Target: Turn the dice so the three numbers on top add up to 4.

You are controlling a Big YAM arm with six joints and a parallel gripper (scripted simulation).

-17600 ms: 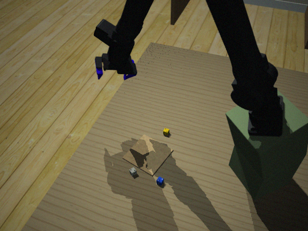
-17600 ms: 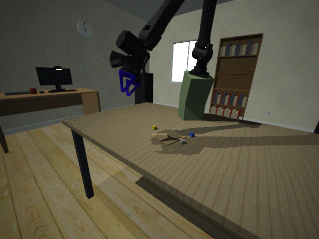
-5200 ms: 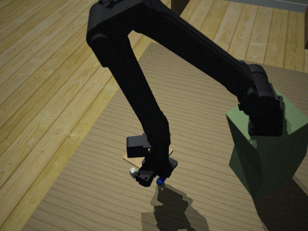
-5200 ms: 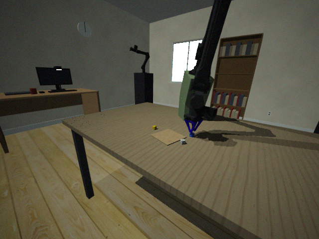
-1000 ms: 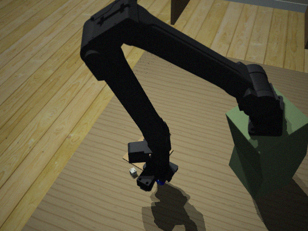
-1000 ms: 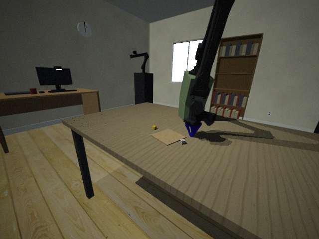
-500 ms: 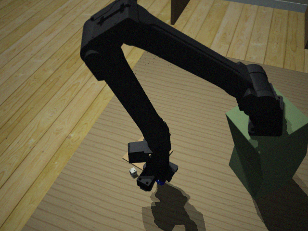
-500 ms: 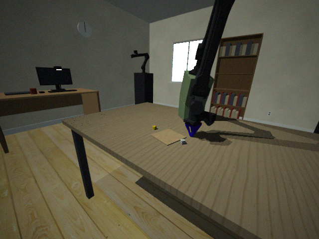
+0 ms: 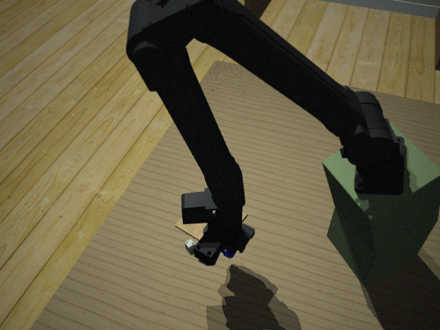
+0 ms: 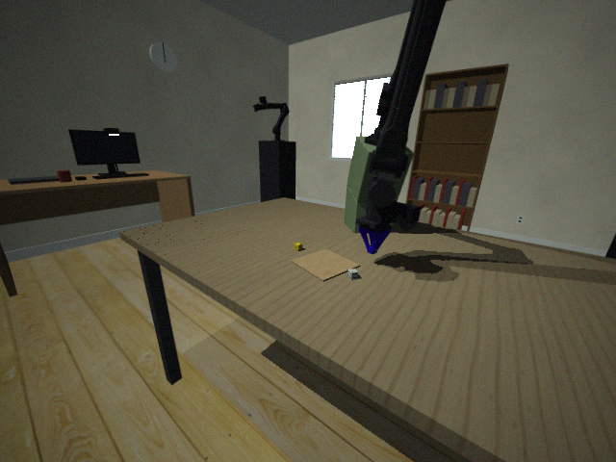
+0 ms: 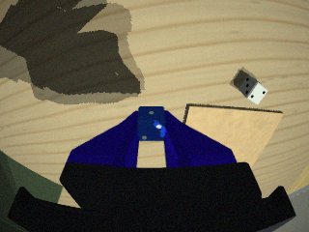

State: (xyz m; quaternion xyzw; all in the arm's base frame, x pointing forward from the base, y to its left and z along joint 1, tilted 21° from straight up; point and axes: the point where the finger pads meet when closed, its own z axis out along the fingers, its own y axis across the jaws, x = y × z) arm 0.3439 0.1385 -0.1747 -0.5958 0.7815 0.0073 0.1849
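Tool pinches a glossy blue die, raised off the ridged wood surface; flat tan mat beside white die.

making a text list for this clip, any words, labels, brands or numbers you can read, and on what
No words, labels or brands are readable.
White die: dark spots, too blurred to count.
Blue die in the gripper: spots too faint to count.
Yellow die: too small to read.
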